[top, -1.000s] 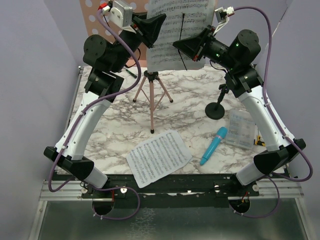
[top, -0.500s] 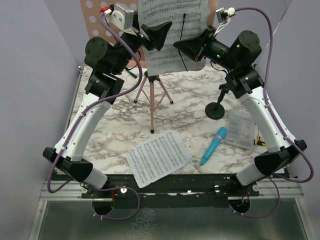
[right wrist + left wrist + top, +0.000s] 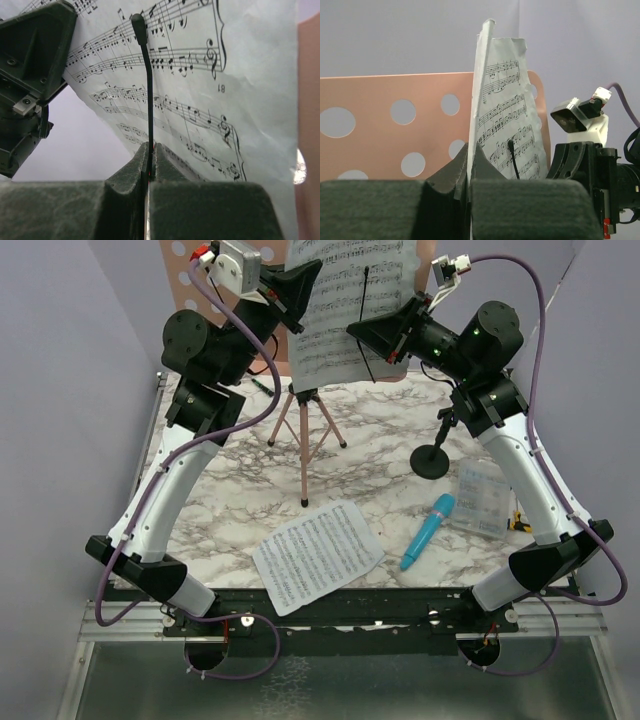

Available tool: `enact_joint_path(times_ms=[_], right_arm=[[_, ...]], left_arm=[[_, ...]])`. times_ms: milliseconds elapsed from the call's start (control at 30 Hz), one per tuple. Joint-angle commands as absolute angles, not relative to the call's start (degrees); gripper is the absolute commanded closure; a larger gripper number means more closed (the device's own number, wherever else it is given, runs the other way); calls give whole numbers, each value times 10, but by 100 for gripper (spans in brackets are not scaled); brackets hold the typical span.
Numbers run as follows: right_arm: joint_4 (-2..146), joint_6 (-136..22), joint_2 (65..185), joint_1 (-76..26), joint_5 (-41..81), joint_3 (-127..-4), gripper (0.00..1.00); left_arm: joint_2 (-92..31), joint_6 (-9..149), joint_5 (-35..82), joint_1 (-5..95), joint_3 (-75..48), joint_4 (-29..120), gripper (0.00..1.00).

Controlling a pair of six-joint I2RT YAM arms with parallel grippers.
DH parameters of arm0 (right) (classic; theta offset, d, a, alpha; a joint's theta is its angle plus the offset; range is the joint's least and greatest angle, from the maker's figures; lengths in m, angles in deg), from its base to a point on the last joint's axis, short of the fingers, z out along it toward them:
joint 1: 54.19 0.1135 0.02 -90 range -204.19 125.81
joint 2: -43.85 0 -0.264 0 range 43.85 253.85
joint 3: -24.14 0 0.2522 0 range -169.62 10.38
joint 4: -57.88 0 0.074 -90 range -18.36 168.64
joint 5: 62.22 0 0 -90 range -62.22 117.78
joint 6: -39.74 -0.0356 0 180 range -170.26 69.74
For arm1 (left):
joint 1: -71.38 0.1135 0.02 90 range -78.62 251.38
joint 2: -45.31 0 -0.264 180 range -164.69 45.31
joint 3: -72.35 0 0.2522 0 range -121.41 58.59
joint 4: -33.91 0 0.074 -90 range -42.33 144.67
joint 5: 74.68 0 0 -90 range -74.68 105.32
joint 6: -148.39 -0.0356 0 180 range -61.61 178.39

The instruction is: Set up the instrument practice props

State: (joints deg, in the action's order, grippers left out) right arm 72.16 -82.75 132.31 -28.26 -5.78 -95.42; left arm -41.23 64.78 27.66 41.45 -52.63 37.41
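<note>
The pink perforated music stand [image 3: 185, 270] stands at the back on tripod legs [image 3: 304, 430]. My left gripper [image 3: 297, 280] is shut on the left edge of a white sheet-music page [image 3: 345, 310], held upright in front of the pink panel [image 3: 395, 130]. The left wrist view shows the jaws [image 3: 470, 150] pinching that page [image 3: 507, 115]. My right gripper [image 3: 362, 332] is shut on a thin black rod [image 3: 149, 90] lying across the page's front [image 3: 200, 75]. A second page [image 3: 317, 554], the blue microphone [image 3: 428, 531] and the black mic stand [image 3: 432, 455] are on the table.
A clear plastic box [image 3: 482, 498] lies at the right beside the microphone, near the right arm. Grey walls close in the back and both sides. The marble tabletop [image 3: 230, 490] ends at a black rail in front.
My left gripper has closed on the page's edge, staying nearly in place. The right gripper has stayed where it was on the rod.
</note>
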Motion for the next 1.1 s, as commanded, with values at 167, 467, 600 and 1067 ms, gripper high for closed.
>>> enact_joint_path(times_ms=[167,467,600,1067], right_arm=[[707,-826,1314,-277,-77,-963,100],[705,-831,1315,-277,-82,-961,99],[705,-831,1313,-277,-80,-959,100],[702,-828,1299,-277,-57,-941,65]], left_arm=[[-431,675,318,417,-558,345,100],[-449,700,334,417,-566,307,100],[-457,707,338,417,-574,301,100],[-450,706,331,417,-560,300,40]])
